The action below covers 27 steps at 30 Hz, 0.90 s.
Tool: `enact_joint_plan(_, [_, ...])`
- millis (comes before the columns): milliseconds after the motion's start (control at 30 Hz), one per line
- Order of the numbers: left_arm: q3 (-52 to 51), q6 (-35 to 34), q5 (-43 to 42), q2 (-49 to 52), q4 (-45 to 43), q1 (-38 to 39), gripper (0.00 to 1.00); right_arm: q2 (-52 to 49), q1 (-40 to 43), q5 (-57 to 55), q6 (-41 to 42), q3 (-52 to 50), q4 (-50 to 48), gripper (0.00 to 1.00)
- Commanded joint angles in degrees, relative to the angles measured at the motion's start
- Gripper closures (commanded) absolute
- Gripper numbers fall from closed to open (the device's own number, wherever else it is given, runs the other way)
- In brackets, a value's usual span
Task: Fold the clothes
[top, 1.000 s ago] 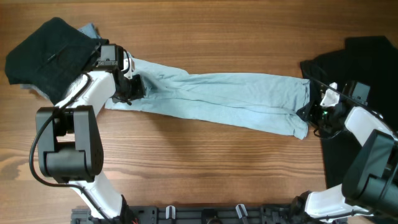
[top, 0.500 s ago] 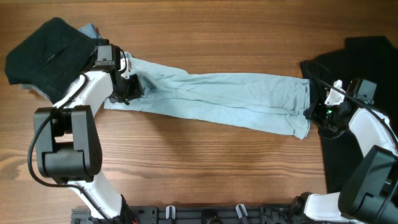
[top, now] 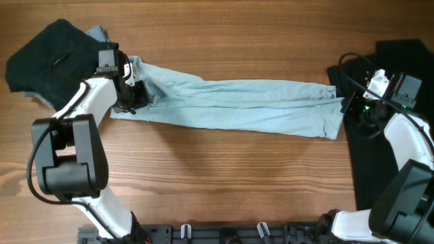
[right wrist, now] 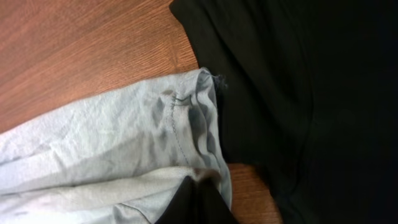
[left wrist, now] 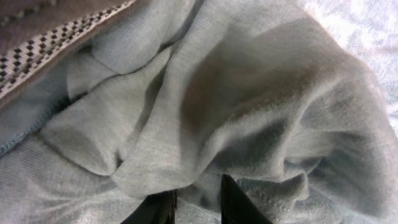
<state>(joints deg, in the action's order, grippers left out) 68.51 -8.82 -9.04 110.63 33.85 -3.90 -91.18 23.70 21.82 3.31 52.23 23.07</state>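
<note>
Overhead, we see the pale blue T-shirt (top: 230,108) pulled into a long, narrow band across the middle of the bench (top: 224,41). It is soft, thin jersey, rumpled into lengthwise folds and bunched at both ends. Its long axis runs from the left edge toward the right edge, with the left end sitting a little nearer the far edge. The left claw (top: 135,95) is clamped on the bunched left end, and the right claw (top: 349,107) pinches the stitched hem at the right end. A black bundle (top: 51,57) lies in the far left corner. A black T-shirt (top: 400,61) is spread flat along the right edge, and the blue hem touches it.
</note>
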Motion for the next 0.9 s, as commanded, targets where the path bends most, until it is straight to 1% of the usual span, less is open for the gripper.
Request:
enact_joint_plan(0, [-0.5, -1.6, 2.1, 0.9, -0.9, -0.9, 0.67, 0.7, -0.1, -0.4, -0.4, 0.7, -0.2, 0.42])
enact_joint_plan(33, [-0.5, -2.0, 2.0, 0.9, -1.1, -0.9, 0.65, 0.7, -0.1, -0.4, -0.3, 0.7, -0.1, 0.3])
enact_joint_plan(67, [-0.5, -2.1, 2.0, 0.9, -1.2, -0.9, 0.64, 0.7, -0.1, -0.4, -0.3, 0.7, 0.2, 0.26])
enact_joint_plan(167, [-0.5, -2.1, 2.0, 0.9, -1.4, -0.9, 0.6, 0.7, -0.1, -0.5, -0.3, 0.7, 2.8, 0.22])
enact_joint_plan(233, [-0.5, -2.1, 2.0, 0.9, -1.4, -0.9, 0.56, 0.6, -0.1, -2.3, -0.1, 0.6, 6.5, 0.22])
enact_joint_plan(300, [-0.5, -2.1, 2.0, 0.9, -1.3, -0.9, 0.48, 0.5, -0.1, -6.0, 1.7, -0.1, 9.6, 0.22])
enact_joint_plan(333, [-0.5, -2.1, 2.0, 0.9, -1.3, -0.9, 0.45, 0.5, -0.1, -6.7, 2.6, -0.6, 10.1, 0.21])
enact_joint_plan(400, [-0.5, -2.1, 2.0, 0.9, -1.2, -0.9, 0.42, 0.2, -0.1, -6.1, 3.4, -2.0, 9.6, 0.2])
enact_joint_plan(467, [-0.5, -2.1, 1.2, 0.9, -0.8, -0.9, 0.41, -1.0, -0.1, -4.2, 4.6, -2.7, 8.5, 0.18])
enact_joint_plan(600, [-0.4, -1.9, -1.1, 0.3, -0.2, -0.9, 0.38, -4.7, -0.4, 1.1, 4.9, -3.5, 5.2, 0.18])
enact_joint_plan(733, [0.7, -1.9, -4.3, -2.8, 1.9, -0.9, 0.37, -9.7, -2.0, 5.5, 6.8, -3.5, 0.8, 0.3])
enact_joint_plan(800, [1.5, -1.9, -4.9, -5.2, 3.5, -0.8, 0.37, -12.0, -3.2, 6.1, 9.5, -3.5, -1.3, 0.32])
enact_joint_plan(867, [2.2, -1.9, -5.1, -8.1, 5.2, -0.8, 0.37, -13.5, -4.3, 7.8, 9.7, -3.5, -3.1, 0.36])
